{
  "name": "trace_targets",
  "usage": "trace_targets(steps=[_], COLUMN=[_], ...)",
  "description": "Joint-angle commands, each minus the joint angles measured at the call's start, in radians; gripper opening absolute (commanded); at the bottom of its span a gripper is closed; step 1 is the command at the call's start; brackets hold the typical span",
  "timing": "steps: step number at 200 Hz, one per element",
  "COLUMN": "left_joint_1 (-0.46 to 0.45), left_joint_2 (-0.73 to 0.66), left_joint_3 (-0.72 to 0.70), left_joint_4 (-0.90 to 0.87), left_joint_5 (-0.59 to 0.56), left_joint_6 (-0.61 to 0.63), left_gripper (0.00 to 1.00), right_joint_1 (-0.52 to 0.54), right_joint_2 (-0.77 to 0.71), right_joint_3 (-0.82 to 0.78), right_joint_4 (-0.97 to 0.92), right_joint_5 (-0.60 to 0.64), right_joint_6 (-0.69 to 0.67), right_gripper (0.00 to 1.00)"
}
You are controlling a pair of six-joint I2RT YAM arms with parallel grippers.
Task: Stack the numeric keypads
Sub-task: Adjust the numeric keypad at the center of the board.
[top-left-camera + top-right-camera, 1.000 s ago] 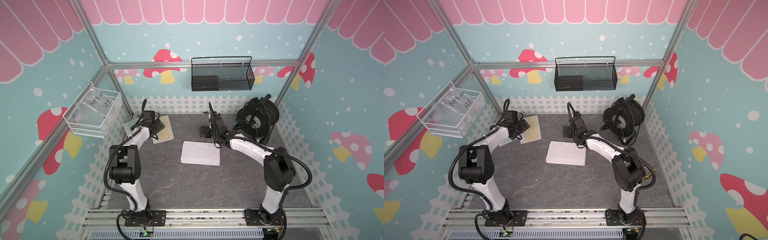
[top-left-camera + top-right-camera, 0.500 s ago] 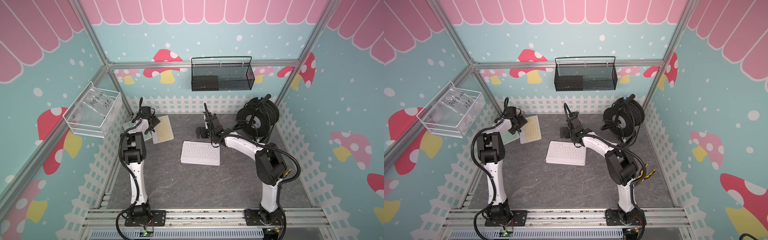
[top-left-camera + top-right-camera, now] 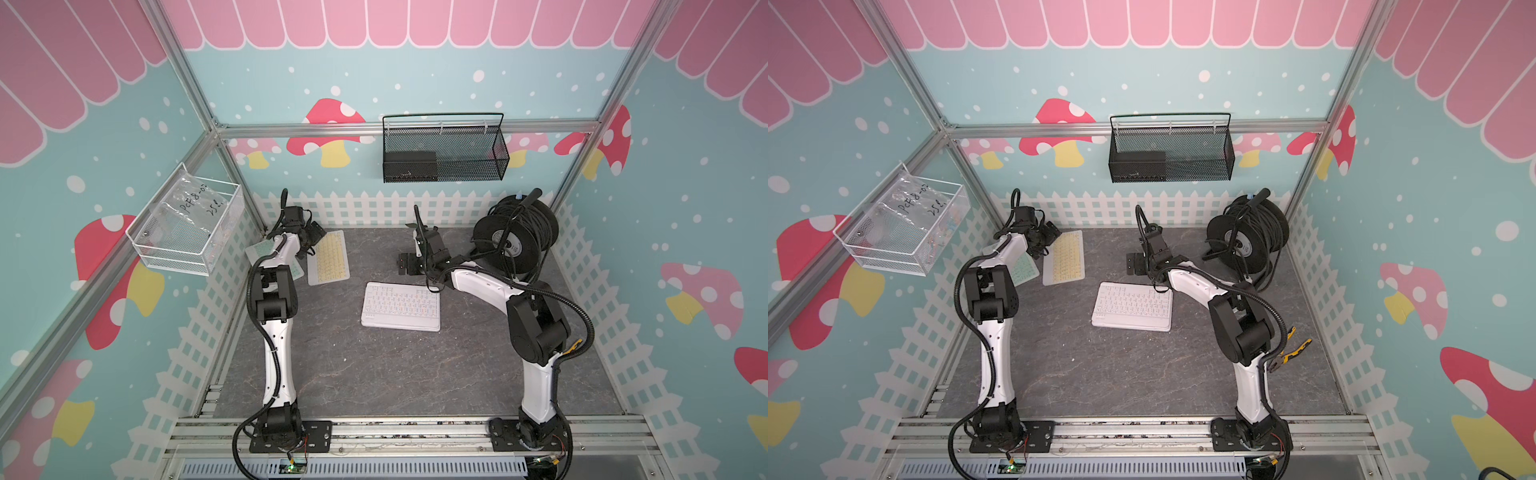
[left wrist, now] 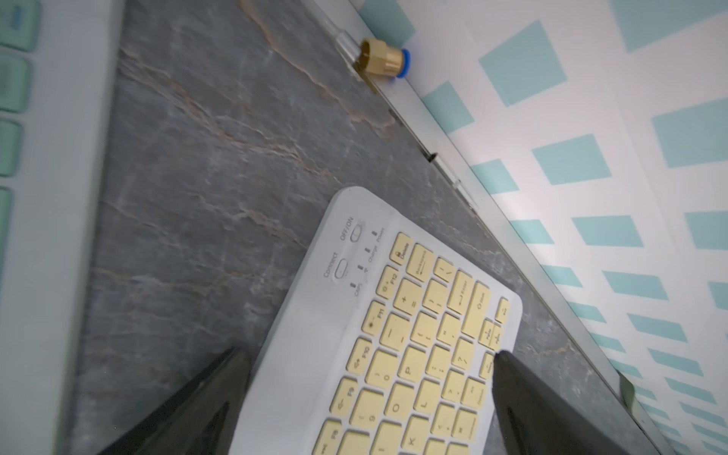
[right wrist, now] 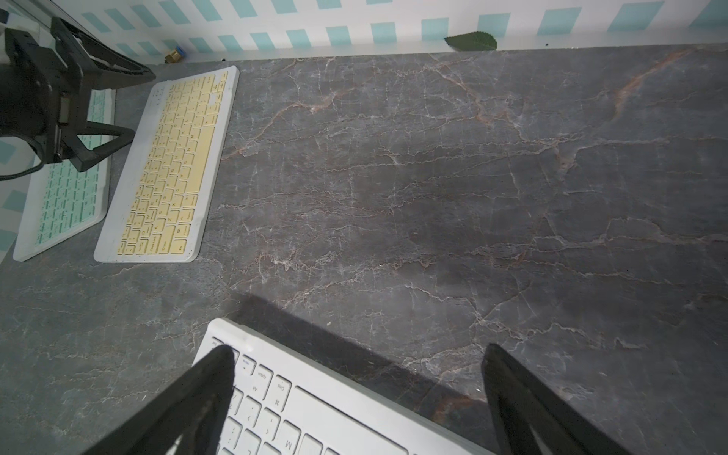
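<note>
Three of the keypads show up here, all lying flat on the grey stone table (image 3: pixel 374 374). The yellow keypad (image 3: pixel 329 258) sits at the back left near the picket-fence wall. The mint green keypad (image 3: pixel 1022 270) is just beside it toward the left wall, half hidden under the left arm in both top views. The white keypad (image 3: pixel 401 306) is out around mid-table, well apart from those two. The left gripper (image 4: pixel 368 354) has its jaws spread wide and isn't holding anything. It straddles the back end of the yellow one: one finger (image 4: pixel 551 409) is over the keys along one edge, the other is past the opposite edge over bare table. Can't tell if it's actually touching. The right gripper (image 5: pixel 358 352) is also spread wide and empty, hanging over the far edge of the white keypad, with one fingertip above its corner keys and the other above bare stone. The black cable reel (image 3: pixel 515 239) stands in the back right corner, and a little green leaf (image 5: pixel 470 40) lies against the back wall.
</note>
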Motion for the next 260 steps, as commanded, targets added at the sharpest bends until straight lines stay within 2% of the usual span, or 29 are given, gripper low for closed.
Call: trace_targets(steps=[1,59,76,90,100,113,127,145,163,193,227,260], left_joint_1=[-0.065,-0.223,-0.242,-0.254,-0.260,-0.255,-0.237,-0.228,-0.233,-0.247,-0.285,-0.309], left_joint_2=[0.069,0.207,0.189,0.080,-0.076,-0.273,-0.428,-0.530,-0.577,-0.607,-0.587,-0.569], left_joint_3=[0.041,0.366,0.380,0.252,0.053,-0.311,-0.495,-0.580,-0.673,-0.838,-0.871,-0.895], left_joint_4=[-0.069,-0.069,-0.074,-0.042,0.093,0.367,0.471,0.374,0.293,0.308,0.289,0.289], left_joint_5=[0.142,0.308,0.310,0.199,0.117,0.042,-0.013,-0.042,-0.065,-0.081,-0.096,-0.119], left_joint_6=[-0.013,0.046,0.066,0.110,0.130,0.112,0.077,0.055,0.018,-0.056,-0.067,-0.102], left_gripper=[0.99,0.99,0.99,0.99,0.99,0.99,0.99,0.99,0.99,0.99,0.99,0.99], right_joint_1=[-0.014,-0.038,-0.042,-0.047,-0.049,-0.050,-0.050,-0.065,-0.086,-0.121,-0.155,-0.179], right_joint_2=[-0.019,-0.026,-0.023,-0.021,-0.017,-0.006,0.024,0.108,0.207,0.367,0.503,0.598], right_joint_3=[-0.035,-0.104,-0.115,-0.111,-0.107,-0.102,-0.082,0.030,0.184,0.414,0.609,0.709], right_joint_4=[0.006,0.037,0.038,0.039,0.042,0.059,0.076,0.035,-0.017,-0.089,-0.145,-0.151], right_joint_5=[-0.021,-0.072,-0.071,-0.064,-0.052,-0.011,0.028,0.029,0.001,-0.068,-0.147,-0.216], right_joint_6=[0.014,0.030,0.020,-0.002,-0.031,-0.076,-0.136,-0.198,-0.234,-0.271,-0.308,-0.307], right_gripper=[1.00,1.00,1.00,1.00,1.00,1.00,1.00,1.00,0.99,0.99,1.00,1.00])
